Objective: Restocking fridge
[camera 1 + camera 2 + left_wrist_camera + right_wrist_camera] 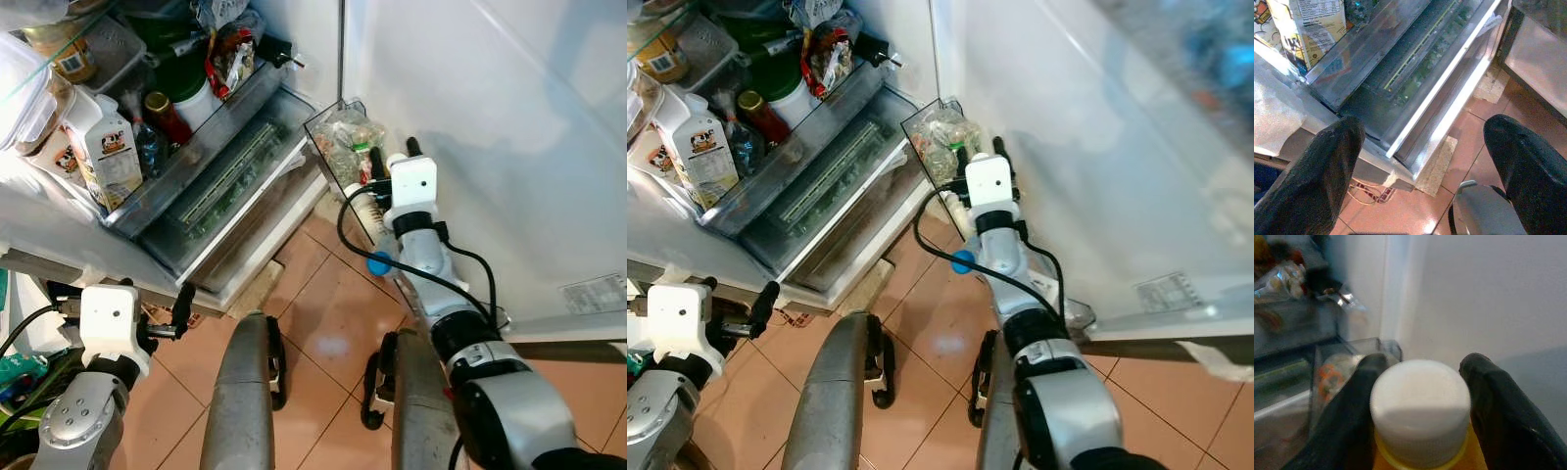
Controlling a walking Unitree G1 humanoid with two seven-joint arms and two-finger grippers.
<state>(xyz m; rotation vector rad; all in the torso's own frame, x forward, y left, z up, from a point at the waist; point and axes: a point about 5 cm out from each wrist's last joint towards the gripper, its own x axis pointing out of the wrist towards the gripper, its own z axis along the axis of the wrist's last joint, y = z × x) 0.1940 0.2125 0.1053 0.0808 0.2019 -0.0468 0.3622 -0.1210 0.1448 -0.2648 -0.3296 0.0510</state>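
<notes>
Right wrist view: right gripper (1420, 406) fingers clamp a white-capped bottle (1420, 404) above the door bin (338, 132), not yet placed. Left gripper (1425, 166) spread, empty, below the crisper drawer (230, 181).

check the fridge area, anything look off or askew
The lowest drawer is pulled out and sits level. A scrap of cardboard lies on the tiles under it. Otherwise fine: the right gripper holds a white-capped bottle at the door bin; the left gripper is open.
</notes>
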